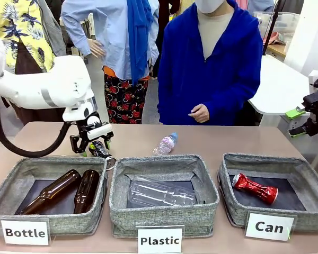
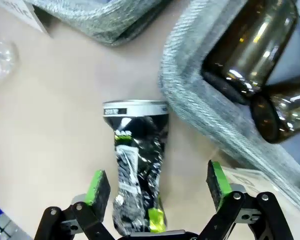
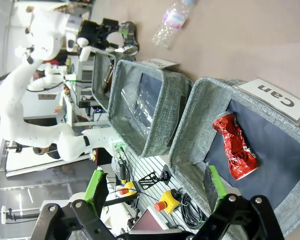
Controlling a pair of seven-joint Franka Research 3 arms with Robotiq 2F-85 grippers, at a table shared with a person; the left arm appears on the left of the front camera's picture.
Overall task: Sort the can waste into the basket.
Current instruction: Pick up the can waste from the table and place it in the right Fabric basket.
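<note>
Left jaws wide around black can [image 2: 137, 165], red can [image 1: 254, 188] in basket [image 1: 232, 209]

Robotics lab: white robot arm [image 1: 42, 87], labelled sorting baskets [image 1: 164, 211], a red emergency-stop button [image 3: 163, 204] and loose cables [image 3: 189, 212].

The loose can [image 2: 137, 165] lies on the table [image 2: 55, 125] between the fingers of the left gripper [image 2: 157, 185], its end pointing away from the wrist. Just beside it, on that gripper's right, stands the Bottle basket [image 2: 190, 90] with two bottles [image 2: 255, 45] inside. The Can basket [image 3: 192, 127], holding the other can [image 3: 237, 147], lies ahead of the right gripper [image 3: 155, 187], well apart from it.
</note>
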